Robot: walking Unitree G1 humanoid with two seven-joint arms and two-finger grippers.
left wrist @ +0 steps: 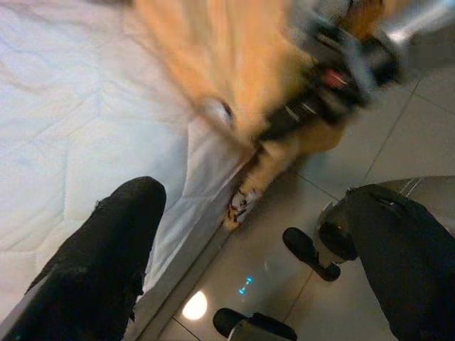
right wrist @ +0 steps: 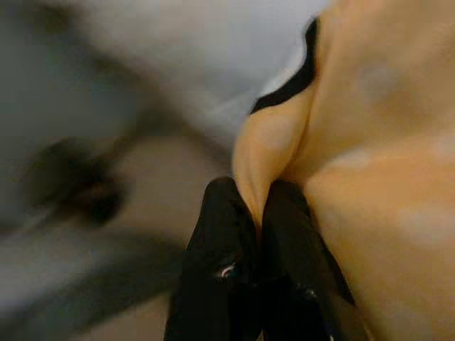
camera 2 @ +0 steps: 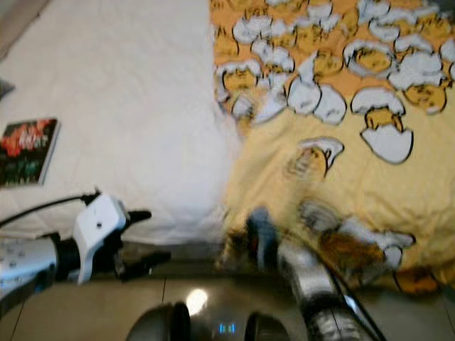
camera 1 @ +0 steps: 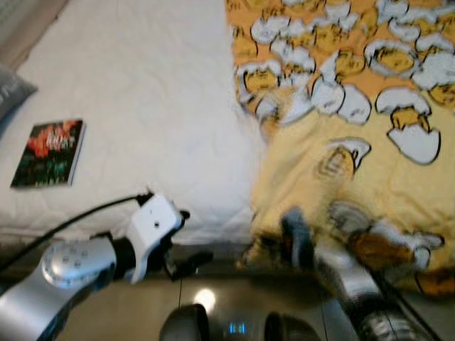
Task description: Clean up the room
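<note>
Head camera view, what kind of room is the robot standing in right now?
Most likely a bedroom. A white quilted mattress meets a tiled floor, a yellow cartoon-print blanket lies over it, and a book rests on it. The right pincer is shut on the blanket's edge.

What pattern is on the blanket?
Yellow-orange blanket with cartoon chicks in white eggshells, clearest in the left eye view.

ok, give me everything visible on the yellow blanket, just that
The yellow blanket looks like soft cloth, orange-yellow, printed with cartoon yolk figures in white cracked eggshells. It lies rumpled over the right side of the white mattress, its near edge hanging past the bed edge toward the tiled floor. The right gripper is shut on a fold at that hanging edge. Motion blur hides the lower-edge details. The left gripper sits apart, open.
</note>
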